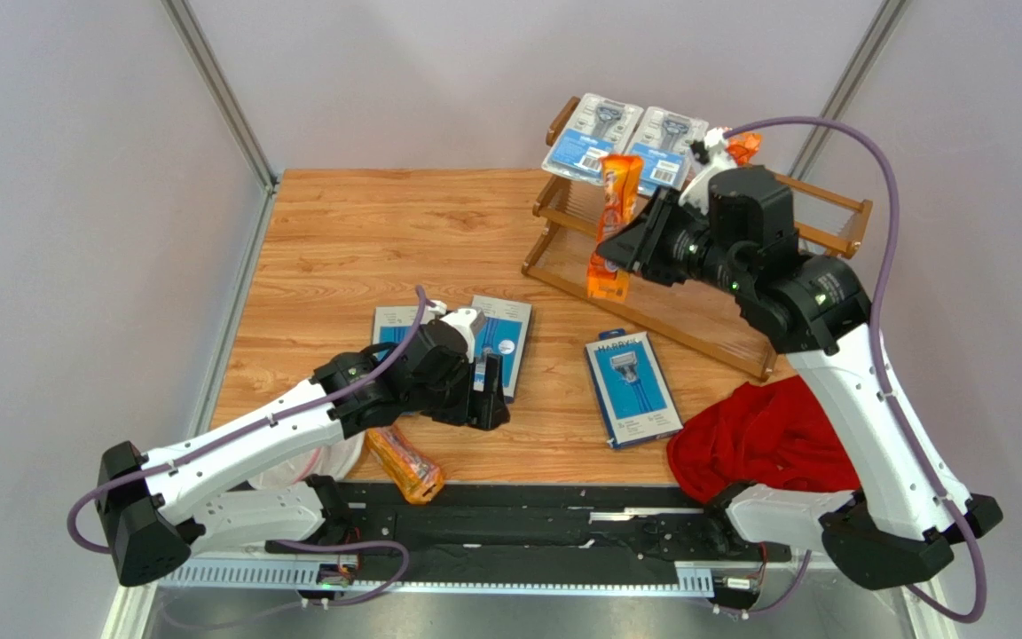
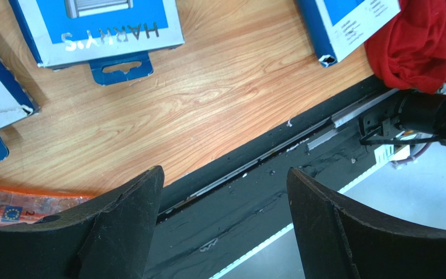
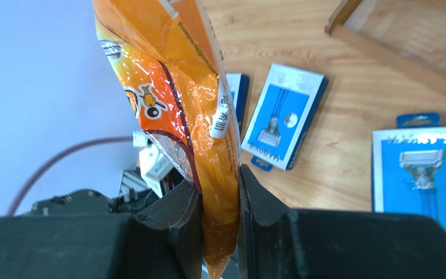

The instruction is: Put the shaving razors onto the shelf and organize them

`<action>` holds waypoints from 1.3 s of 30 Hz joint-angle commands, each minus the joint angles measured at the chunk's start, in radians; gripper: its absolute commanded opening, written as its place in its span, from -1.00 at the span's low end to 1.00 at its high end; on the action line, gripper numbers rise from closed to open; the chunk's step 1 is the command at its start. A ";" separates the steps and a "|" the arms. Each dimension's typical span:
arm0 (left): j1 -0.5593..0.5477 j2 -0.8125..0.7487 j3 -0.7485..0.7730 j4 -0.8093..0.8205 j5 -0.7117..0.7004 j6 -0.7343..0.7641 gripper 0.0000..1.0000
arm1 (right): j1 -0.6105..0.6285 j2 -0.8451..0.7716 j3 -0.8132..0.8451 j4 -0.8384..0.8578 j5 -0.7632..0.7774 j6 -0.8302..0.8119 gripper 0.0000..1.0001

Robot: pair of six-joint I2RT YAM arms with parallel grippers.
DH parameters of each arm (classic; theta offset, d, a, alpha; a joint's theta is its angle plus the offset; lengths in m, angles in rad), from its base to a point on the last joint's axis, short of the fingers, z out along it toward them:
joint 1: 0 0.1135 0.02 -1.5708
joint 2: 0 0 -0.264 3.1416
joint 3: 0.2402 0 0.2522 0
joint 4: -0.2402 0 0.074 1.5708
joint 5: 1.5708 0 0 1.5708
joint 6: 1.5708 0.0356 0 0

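The right arm rises from its base and folds forward over the shelf. The right gripper is at the shelf's left end, pinched tight on an orange bag. The left arm stretches low, well left of the shelf. The left gripper is spread wide and holds nothing.

From high behind the arm bases, the top camera looks down on the whole table, the lone blue razor box near mid-frame. The left wrist camera sits low, left of that box, facing the table's near edge. The right wrist camera looks down from beyond the box, towards the left arm. All three views share the box.
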 commanded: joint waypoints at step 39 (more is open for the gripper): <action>0.003 -0.055 -0.232 0.113 0.074 -0.053 0.69 | -0.962 0.365 0.384 -0.156 -0.582 -0.157 -0.94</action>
